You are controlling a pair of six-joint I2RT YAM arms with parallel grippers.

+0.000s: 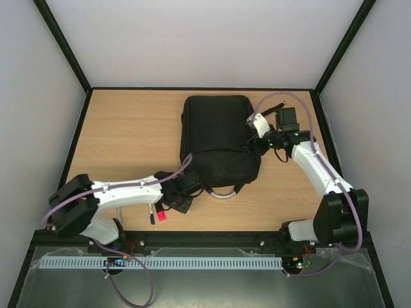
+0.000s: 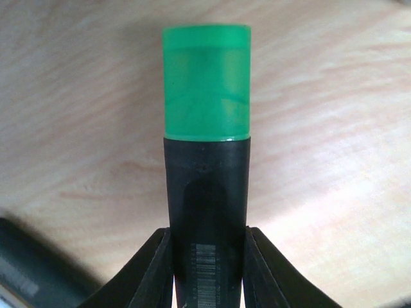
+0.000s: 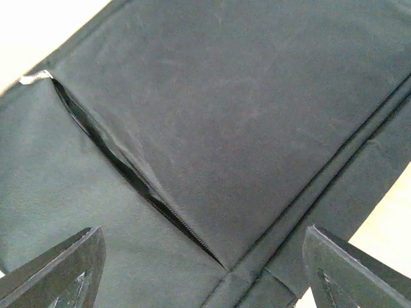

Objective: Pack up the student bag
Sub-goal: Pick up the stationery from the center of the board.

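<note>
The student bag [image 1: 218,138] is a large black backpack lying flat mid-table, its grey loop handle [image 1: 221,193] toward me. My left gripper [image 1: 181,194] is just off the bag's near left corner. In the left wrist view it [image 2: 207,273] is shut on a black marker [image 2: 205,205] with a green cap [image 2: 205,83], held over bare wood. My right gripper [image 1: 260,136] is at the bag's right edge. In the right wrist view it [image 3: 205,276] is wide open above the bag's fabric [image 3: 257,96], close to a partly open zip slit [image 3: 128,173].
A red-capped marker [image 1: 161,215] and a dark pen [image 1: 152,215] lie on the wooden table [image 1: 122,135] near the left arm. A dark blurred object [image 2: 32,266] sits at the lower left of the left wrist view. White walls frame the table.
</note>
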